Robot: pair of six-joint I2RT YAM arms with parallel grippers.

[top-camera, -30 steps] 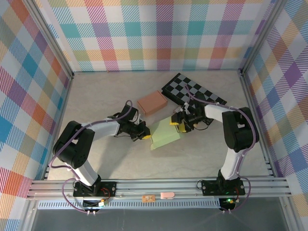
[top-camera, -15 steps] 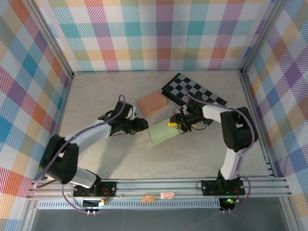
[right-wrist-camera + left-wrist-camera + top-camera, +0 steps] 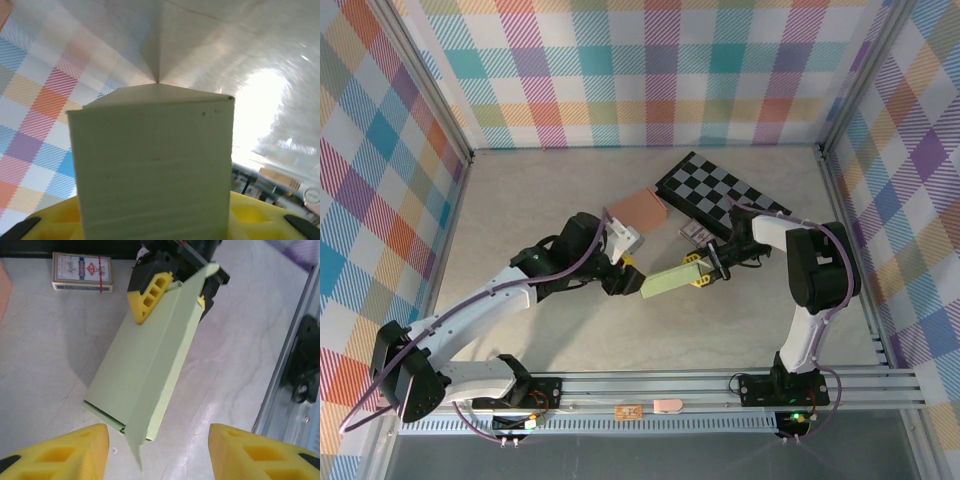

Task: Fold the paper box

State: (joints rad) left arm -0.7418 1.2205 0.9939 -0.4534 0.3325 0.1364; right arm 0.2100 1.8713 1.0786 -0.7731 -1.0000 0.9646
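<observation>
On table [image 3: 520, 210], right end effector [image 3: 705, 270] clamping paper box [image 3: 670, 282], left end effector [image 3: 628, 277] spread, empty.

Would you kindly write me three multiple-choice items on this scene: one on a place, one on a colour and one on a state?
1. Where does the deck of cards lie?
A. on the table beside the checkerboard
B. on top of the paper box
C. between the fingers of the left gripper

2. What colour is the paper box?
A. blue
B. light green
C. red

3. What holds the paper box?
A. the left gripper
B. nothing
C. the right gripper

Answers: 1 A, the top view shows it on the table by the board's edge; 2 B, the left wrist view shows pale green; 3 C, the right gripper clamps its far end, while the left gripper's fingers stand apart.
</observation>
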